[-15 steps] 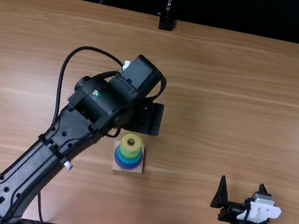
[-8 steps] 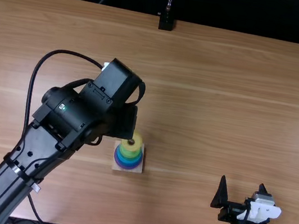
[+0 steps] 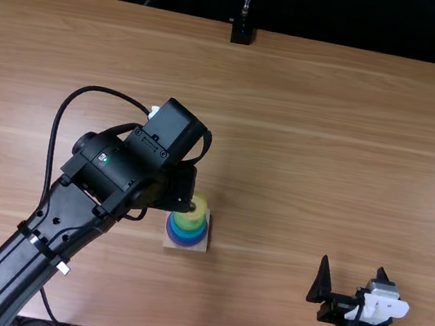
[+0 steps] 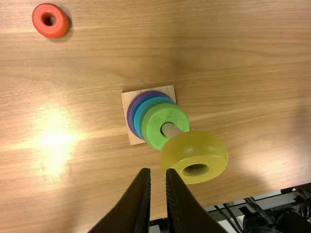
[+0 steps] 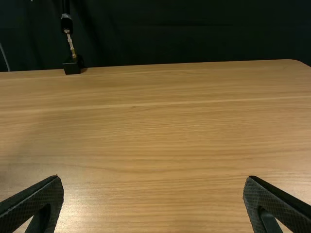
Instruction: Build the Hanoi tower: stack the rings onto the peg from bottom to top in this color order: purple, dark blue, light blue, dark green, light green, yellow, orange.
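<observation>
My left gripper (image 3: 179, 188), partly hidden under its arm, is just left of the ring tower in the top view. In the left wrist view the left gripper (image 4: 157, 171) has its fingertips a little apart and holds nothing. The yellow ring (image 4: 194, 158) sits high at the peg (image 4: 170, 130), with bare wood between it and the light green ring (image 4: 158, 116). Under that lie dark green, light blue (image 4: 137, 114) and purple (image 4: 129, 115) rings on a square base (image 4: 168, 91). An orange-red ring (image 4: 50, 20) lies apart on the table. My right gripper (image 3: 351, 275) is wide open; right gripper (image 5: 153, 178).
The left arm (image 3: 39, 242) crosses the table's left half. At the far edge stands a black mount (image 3: 242, 33), and a cable (image 3: 55, 133) loops beside the left arm. The table's near edge (image 4: 243, 198) shows close to the tower.
My left gripper has moved left and toward the near edge, then slightly nearer again, partly covering the tower's left side. The right arm and the tower have stayed put.
</observation>
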You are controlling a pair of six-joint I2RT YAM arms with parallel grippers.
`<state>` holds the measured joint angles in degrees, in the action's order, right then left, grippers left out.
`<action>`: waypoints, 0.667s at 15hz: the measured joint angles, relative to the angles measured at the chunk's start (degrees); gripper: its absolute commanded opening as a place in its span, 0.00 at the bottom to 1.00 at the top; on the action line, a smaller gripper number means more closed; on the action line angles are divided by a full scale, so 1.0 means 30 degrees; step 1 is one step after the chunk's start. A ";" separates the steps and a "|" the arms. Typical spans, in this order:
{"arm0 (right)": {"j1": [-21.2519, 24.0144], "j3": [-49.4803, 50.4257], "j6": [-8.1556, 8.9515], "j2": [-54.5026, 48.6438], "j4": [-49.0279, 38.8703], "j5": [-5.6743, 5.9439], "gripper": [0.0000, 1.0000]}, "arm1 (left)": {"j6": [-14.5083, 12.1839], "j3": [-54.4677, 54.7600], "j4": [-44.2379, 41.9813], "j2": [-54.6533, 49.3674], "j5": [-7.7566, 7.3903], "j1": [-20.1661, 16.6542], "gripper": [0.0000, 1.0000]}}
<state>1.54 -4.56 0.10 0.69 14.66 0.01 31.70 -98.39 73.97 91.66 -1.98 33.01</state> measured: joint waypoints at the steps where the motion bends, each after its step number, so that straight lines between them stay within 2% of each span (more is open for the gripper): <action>1: 0.0000 0.0007 0.0007 0.0000 0.0000 0.0007 1.00 | 0.0000 0.0000 -0.0036 -0.0007 0.0000 0.0000 0.00; 3: 0.0000 0.0007 0.0000 0.0007 0.0007 0.0000 1.00 | 0.0007 0.0058 -0.0102 -0.0007 0.0015 0.0299 0.00; 5: 0.0007 0.0007 0.0000 0.0007 0.0000 0.0007 1.00 | 0.0102 0.0211 -0.0182 -0.0007 0.0007 0.1107 0.00; 8: 0.0000 0.0007 0.0000 0.0000 0.0000 0.0007 1.00 | 0.0889 0.0321 -0.0423 -0.0007 -0.0051 0.1749 0.00; 10: 0.0000 0.0007 0.0000 0.0000 -0.0007 0.0007 1.00 | 0.1049 0.0627 -0.1195 -0.0007 -0.0051 0.1749 0.00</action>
<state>1.54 -4.54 0.10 0.69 14.63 0.03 34.85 -96.51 70.39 91.64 -2.13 38.26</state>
